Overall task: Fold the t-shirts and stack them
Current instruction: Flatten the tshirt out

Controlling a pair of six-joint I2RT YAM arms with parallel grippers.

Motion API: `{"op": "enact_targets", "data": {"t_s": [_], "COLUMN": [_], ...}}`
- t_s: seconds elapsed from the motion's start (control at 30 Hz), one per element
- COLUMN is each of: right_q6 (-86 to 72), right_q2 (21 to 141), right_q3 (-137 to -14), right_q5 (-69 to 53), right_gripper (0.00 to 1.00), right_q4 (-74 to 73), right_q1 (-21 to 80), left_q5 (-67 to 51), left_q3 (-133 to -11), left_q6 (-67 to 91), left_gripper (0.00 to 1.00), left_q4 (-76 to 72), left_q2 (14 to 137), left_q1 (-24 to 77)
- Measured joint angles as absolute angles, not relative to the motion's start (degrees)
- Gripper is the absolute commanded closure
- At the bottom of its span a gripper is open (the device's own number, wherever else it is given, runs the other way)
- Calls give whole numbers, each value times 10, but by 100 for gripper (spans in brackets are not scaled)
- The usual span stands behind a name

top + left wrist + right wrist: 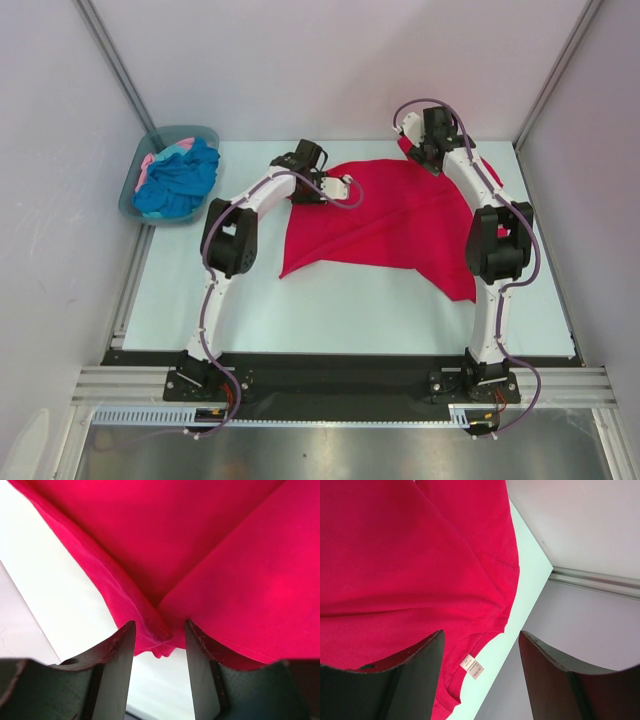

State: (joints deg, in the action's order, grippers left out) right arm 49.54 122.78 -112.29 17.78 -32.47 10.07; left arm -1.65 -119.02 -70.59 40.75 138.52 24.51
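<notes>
Grey-teal plastic, at the far left: a shallow tub [133,186] sits at the back corner of the pale bench [330,310]. It holds a crumpled turquoise-blue cloth t-shirt [180,180] with a pale pink one [150,162] peeking out from under it at the back. Both are unfolded, so most of the job is still ahead.

Moving right, the left pincer [160,630] is down at the back left corner of the large crimson-red t-shirt [400,225]. Its two dark fingers stand apart, and a small bunch of hem where two red layers meet lies between the tips. I see nothing squeezed yet. The shirt lies across the middle and right of the bench, skewed, with a diagonal crease running through it.

Further right, the right pincer [481,640] hangs over the shirt's far right edge. It is also spread wide and holds nothing. A small white label [472,666] shows just below the gap, and the bench edge and wall are close beside it.

Trouble could start on the left. If those fingers shut where they are, they may catch only one layer, or both when one is wanted, and the fold would drag crooked. On the right, the grip sits partly off the cloth, so it could close on the thin edge alone and slip. If one arm pulls before the other has a firm hold, I'd expect the shirt to twist rather than fold flat.
</notes>
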Motion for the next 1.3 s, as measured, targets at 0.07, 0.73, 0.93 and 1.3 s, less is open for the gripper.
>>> {"op": "enact_targets", "data": {"t_s": [0.07,0.73,0.93,1.3], "right_q6": [495,495,495,492], "right_q2": [1228,1228,1228,1228], "right_q3": [-1123,-1123,-1123,-1123], "right_q5": [178,180,180,180], "right_gripper": [33,34,34,34], "right_q4": [-324,-323,-323,-323], "right_q1": [101,103,103,103], "left_q5": [-16,4,74,190], "left_q3": [-1194,-1221,-1221,-1258], "left_q6": [-707,-720,-720,-777], "left_gripper": [52,100,100,100], "left_q4": [407,378,262,66], "left_q2": [1388,1412,1419,1491], "left_q1": [243,236,230,198]}}
